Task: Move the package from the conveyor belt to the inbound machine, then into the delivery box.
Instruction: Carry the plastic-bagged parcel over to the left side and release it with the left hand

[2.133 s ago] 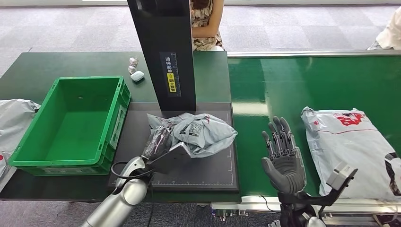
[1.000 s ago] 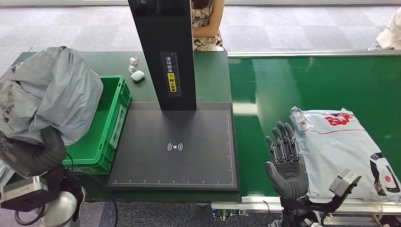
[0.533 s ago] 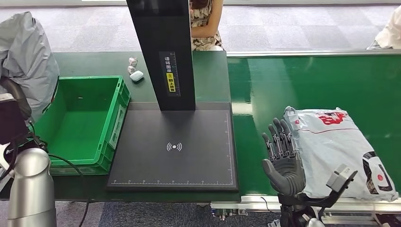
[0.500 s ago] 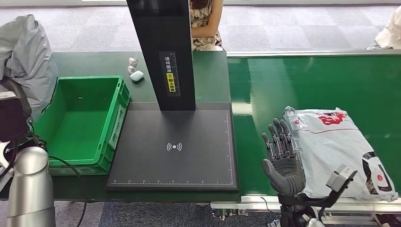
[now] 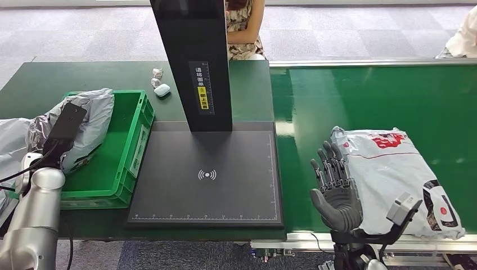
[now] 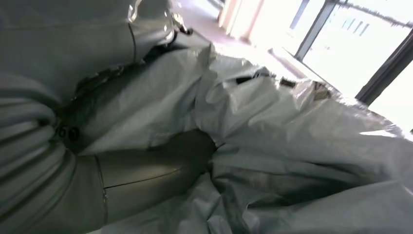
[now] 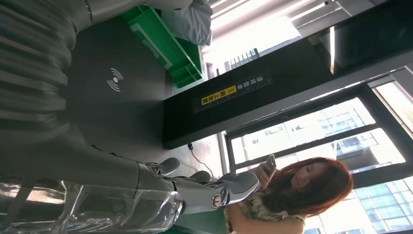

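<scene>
- A crumpled grey package (image 5: 84, 121) sits at the left end of the green delivery box (image 5: 138, 138), partly draped over its rim, with the robot's left hand (image 5: 59, 138) at it.
- The left wrist view shows the thick thumb (image 6: 156, 168) pressed into the plastic folds; whether the fingers have hold of the bag cannot be told.
- Risk, as a judgement: the bag lies across the wall, so it could slide out onto the table (image 5: 34, 84) if let go there, or snag on the fingers as they withdraw.
- A second, white-and-red package (image 5: 394, 174) lies on the conveyor belt (image 5: 365, 101), near the right hand (image 5: 334, 188), which stands open, fingers up, holding nothing.
- The black inbound machine (image 5: 208, 180) stands between box and belt.
- The right wrist view catches a person (image 7: 297, 190) with a phone behind the scanner column.
</scene>
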Robot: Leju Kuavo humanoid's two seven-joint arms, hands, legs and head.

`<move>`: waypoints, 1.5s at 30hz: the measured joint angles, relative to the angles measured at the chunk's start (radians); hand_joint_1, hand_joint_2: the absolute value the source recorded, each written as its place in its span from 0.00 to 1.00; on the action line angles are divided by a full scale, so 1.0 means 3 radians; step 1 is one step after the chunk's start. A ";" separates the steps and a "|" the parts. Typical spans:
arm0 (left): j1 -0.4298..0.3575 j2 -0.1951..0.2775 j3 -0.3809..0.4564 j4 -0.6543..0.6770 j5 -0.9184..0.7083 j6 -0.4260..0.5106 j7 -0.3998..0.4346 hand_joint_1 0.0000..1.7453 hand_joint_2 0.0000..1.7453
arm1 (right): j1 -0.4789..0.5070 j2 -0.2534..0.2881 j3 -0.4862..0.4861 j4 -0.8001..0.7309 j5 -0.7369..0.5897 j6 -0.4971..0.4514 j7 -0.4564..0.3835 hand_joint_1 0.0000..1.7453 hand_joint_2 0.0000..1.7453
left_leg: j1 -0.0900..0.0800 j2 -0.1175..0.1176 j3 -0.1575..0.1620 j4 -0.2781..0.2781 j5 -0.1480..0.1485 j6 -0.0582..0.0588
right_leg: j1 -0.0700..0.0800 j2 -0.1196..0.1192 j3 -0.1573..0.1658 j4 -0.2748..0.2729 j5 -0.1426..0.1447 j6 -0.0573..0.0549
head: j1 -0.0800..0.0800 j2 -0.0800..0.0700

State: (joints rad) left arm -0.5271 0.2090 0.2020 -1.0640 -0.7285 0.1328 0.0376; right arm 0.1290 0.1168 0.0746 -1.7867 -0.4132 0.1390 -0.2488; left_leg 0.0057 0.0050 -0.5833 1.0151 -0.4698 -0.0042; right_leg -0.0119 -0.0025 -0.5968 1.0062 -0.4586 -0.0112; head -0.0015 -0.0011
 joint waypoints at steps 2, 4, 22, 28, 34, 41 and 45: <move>-0.0002 0.0002 -0.0038 0.0090 -0.0021 -0.0039 -0.0016 0.22 1.00 | -0.0004 0.0004 -0.0009 0.0003 0.0001 0.0004 0.0012 0.00 1.00 | 0.0000 0.0000 -0.0001 0.0000 0.0000 0.0000 | 0.0000 0.0000 -0.0001 0.0000 0.0000 0.0000 | 0.0000 0.0000; 0.0001 -0.0009 -0.0082 0.0147 -0.0027 -0.0054 -0.0033 0.00 1.00 | -0.0013 0.0008 -0.0012 0.0011 0.0006 0.0009 0.0020 0.00 1.00 | 0.0000 0.0000 -0.0001 0.0000 -0.0001 0.0000 | 0.0000 0.0000 -0.0001 0.0000 0.0000 0.0000 | 0.0000 0.0000; 0.1279 -0.0560 -0.0212 -0.2091 0.1562 0.1217 -0.1519 0.00 1.00 | 0.0122 0.0011 -0.0021 0.0011 0.0036 -0.0099 -0.0018 0.00 1.00 | -0.0001 0.0002 -0.0003 0.0000 -0.0011 -0.0002 | -0.0001 0.0004 -0.0003 -0.0003 -0.0006 0.0003 | 0.0000 0.0000; 0.1923 -0.0781 -0.0433 -0.2960 0.1820 0.1376 -0.1961 0.00 1.00 | 0.0196 0.0012 -0.0023 -0.0020 0.0358 -0.0367 -0.0153 0.00 1.00 | -0.0001 0.0003 -0.0002 -0.0001 -0.0012 -0.0002 | -0.0001 0.0004 -0.0002 -0.0003 -0.0007 0.0004 | -0.0001 0.0000; 0.2406 -0.0924 -0.0845 -0.3297 0.1721 0.1242 -0.1969 0.00 1.00 | 0.0289 0.0027 -0.0027 -0.0034 0.0651 -0.0569 -0.0241 0.00 1.00 | -0.0001 0.0000 -0.0003 -0.0001 -0.0015 0.0002 | -0.0001 0.0001 -0.0001 -0.0004 -0.0012 0.0009 | 0.0000 0.0000; 0.2500 -0.0983 -0.1058 -0.3317 0.1762 0.0795 -0.1560 0.00 0.50 | 0.0353 0.0030 -0.0007 -0.0042 0.0829 -0.0646 -0.0255 0.00 1.00 | -0.0001 -0.0003 0.0000 -0.0001 -0.0014 0.0002 | -0.0001 -0.0003 0.0002 -0.0003 -0.0011 0.0008 | -0.0001 0.0000; 0.2516 -0.1054 -0.1396 -0.2967 0.1932 0.0224 -0.1134 0.00 1.00 | 0.0441 0.0016 0.0161 -0.0047 0.1159 -0.0858 -0.0308 0.00 1.00 | -0.0002 -0.0004 0.0000 -0.0001 -0.0015 0.0003 | -0.0002 -0.0003 0.0002 -0.0004 -0.0012 0.0009 | 0.0000 0.0000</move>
State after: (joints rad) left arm 0.2277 -0.1072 -0.2167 -1.9540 -0.1488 0.1998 -0.3026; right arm 0.2613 0.1216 0.1229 -1.8009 -0.0656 -0.1183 -0.3411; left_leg 0.0052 0.0039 -0.5835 1.0149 -0.4743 -0.0034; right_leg -0.0125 -0.0034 -0.5960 1.0050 -0.4621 -0.0085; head -0.0016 -0.0011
